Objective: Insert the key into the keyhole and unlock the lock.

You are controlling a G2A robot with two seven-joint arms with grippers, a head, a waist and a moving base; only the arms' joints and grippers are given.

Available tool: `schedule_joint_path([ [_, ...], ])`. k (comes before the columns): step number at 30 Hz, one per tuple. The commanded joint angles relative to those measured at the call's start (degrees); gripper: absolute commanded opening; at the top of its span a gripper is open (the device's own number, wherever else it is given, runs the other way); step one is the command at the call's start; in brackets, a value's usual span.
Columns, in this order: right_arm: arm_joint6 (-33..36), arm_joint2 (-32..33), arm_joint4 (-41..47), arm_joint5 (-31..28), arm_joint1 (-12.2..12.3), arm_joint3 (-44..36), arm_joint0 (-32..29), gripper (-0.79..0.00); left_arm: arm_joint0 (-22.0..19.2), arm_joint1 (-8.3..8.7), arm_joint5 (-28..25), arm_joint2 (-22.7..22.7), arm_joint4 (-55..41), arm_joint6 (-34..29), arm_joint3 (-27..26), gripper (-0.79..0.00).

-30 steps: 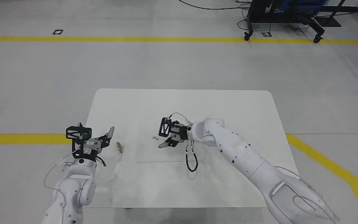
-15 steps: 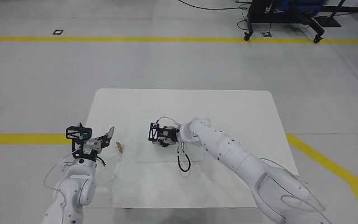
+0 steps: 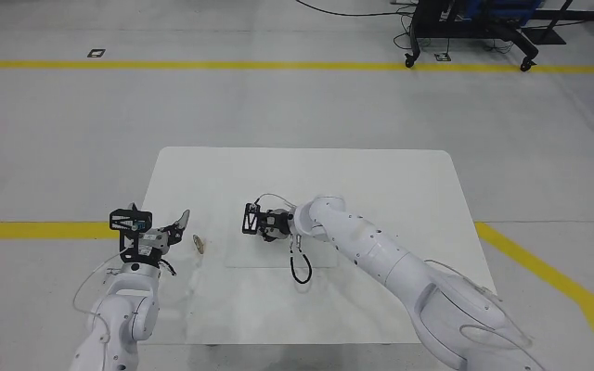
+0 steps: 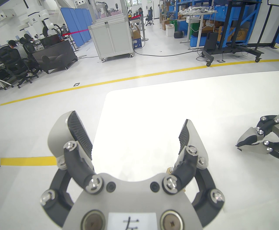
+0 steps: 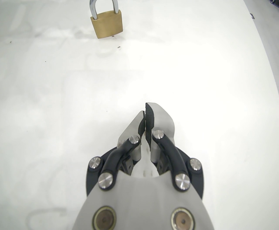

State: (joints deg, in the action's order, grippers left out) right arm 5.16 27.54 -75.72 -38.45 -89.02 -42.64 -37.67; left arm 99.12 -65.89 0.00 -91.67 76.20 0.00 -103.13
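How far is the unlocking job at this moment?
Done: nothing visible; the brass padlock lies on the table, shackle closed. In hand: the right gripper is shut, facing it; whether it holds the key is unclear. Left: insertion and turning; the left gripper is open near the padlock.

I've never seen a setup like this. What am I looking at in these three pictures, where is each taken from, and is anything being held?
This is a two-armed robot at a white table. One picture looks down from a camera above its arms; the other two come from a camera on each wrist, showing that arm's own tool up close. The left tool is open and holds nothing. The right tool is shut over the middle of the table; whether a key is pinched in it cannot be made out. A brass padlock lies on the table, nearer the left tool.
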Motion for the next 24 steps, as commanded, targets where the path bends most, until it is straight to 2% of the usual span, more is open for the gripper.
schedule_joint_path([
  [1,-0.3,0.21,-0.39,-0.14,0.09,-0.16,-0.14,-0.785,0.0,0.0,0.0,0.0,0.0,0.0,0.0,0.0],
  [7,-2.09,1.62,-3.32,0.38,1.55,-4.32,-1.88,-0.785,0.0,0.0,0.0,0.0,0.0,0.0,0.0,0.0],
  [17,0.31,9.07,-8.72,0.51,7.59,-21.02,-10.63,-0.785,0.0,0.0,0.0,0.0,0.0,0.0,0.0,0.0],
  [24,0.4,9.51,-8.56,0.52,7.8,-21.55,-11.05,-0.785,0.0,0.0,0.0,0.0,0.0,0.0,0.0,0.0],
])
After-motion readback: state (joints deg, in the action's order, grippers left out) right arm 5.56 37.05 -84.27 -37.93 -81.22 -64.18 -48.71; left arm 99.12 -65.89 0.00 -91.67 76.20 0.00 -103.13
